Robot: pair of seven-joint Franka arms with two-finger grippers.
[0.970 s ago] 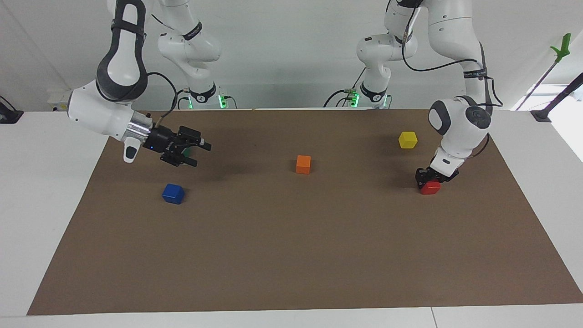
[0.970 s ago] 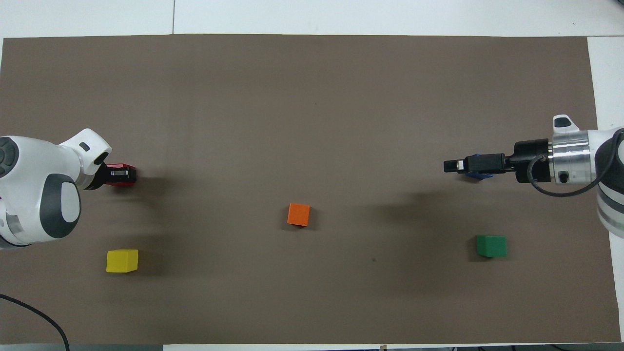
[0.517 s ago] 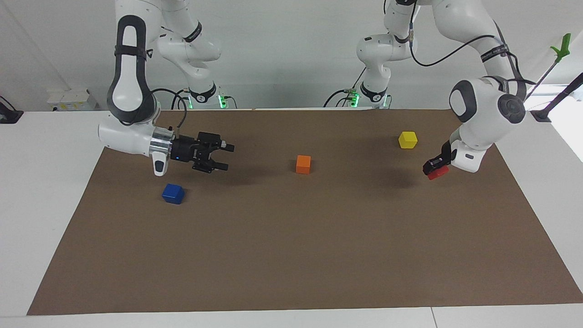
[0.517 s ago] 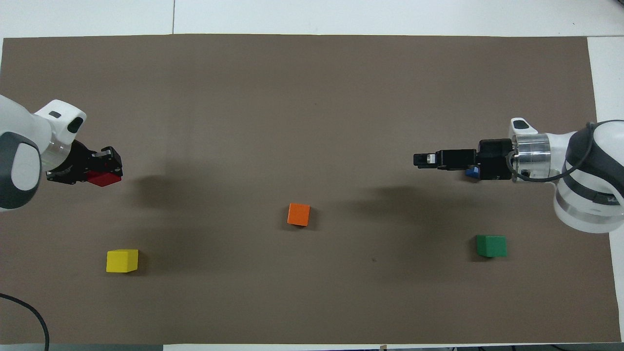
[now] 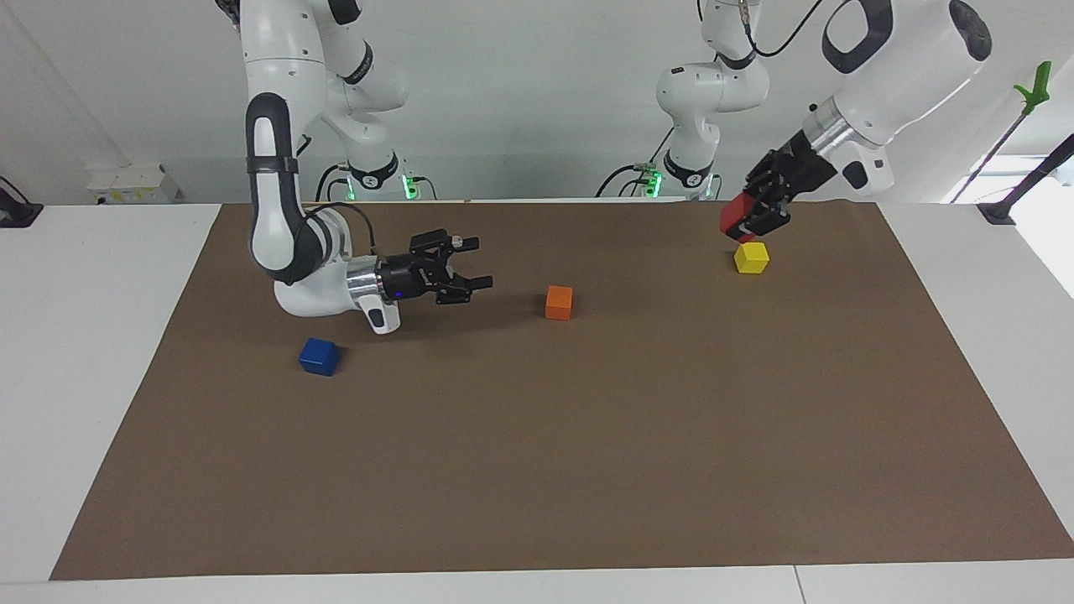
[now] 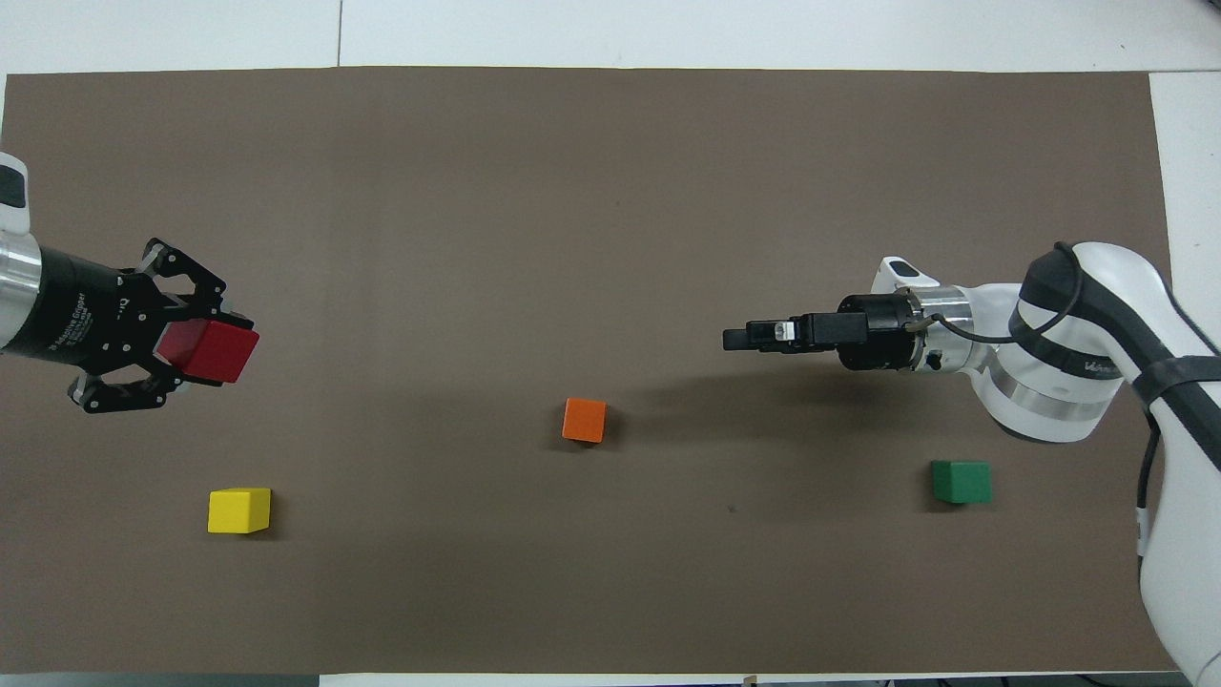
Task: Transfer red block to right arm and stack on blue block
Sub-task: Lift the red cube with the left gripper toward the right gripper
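Above the left arm's end of the mat, your left gripper is clamped on the red block, holding it in the air beyond the yellow block. Toward the other end, your right gripper hangs over the mat, pointing level at the orange block in the middle, its fingers spread with nothing between them. The blue block sits on the mat beside the right arm. A green block lies nearer the robots than that gripper.
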